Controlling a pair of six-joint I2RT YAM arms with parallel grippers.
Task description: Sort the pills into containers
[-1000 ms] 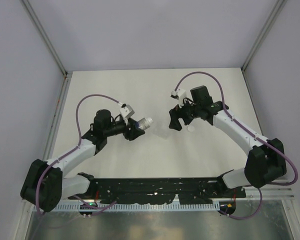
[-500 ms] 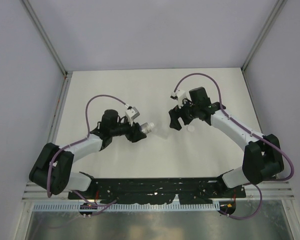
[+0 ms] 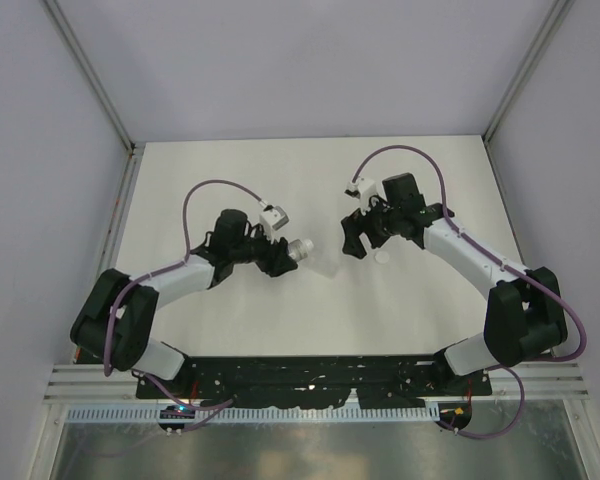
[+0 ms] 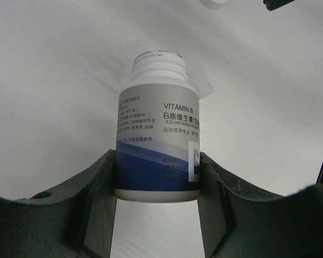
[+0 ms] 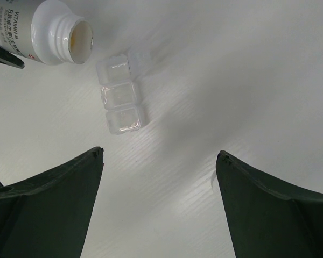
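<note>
The left tool (image 4: 156, 157) clamps the uncapped vitamin B bottle (image 5: 49, 29), long axis aimed toward the right edge of the bench (image 3: 230, 180), mouth just beside the clear pill box (image 5: 120, 97); the right tool (image 5: 160, 153) gapes empty.

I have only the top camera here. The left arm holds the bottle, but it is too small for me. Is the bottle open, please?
Observer: Yes. In the right wrist view the bottle is uncovered at the mouth, and something yellow-orange shows inside.
Operator: What is the clear thing near its mouth?
Observer: A clear box with three small cells in a row. All three look empty.
Operator: Is the grip good?
Observer: The left gripper clamps the bottle's lower body, with one finger on each side.
</note>
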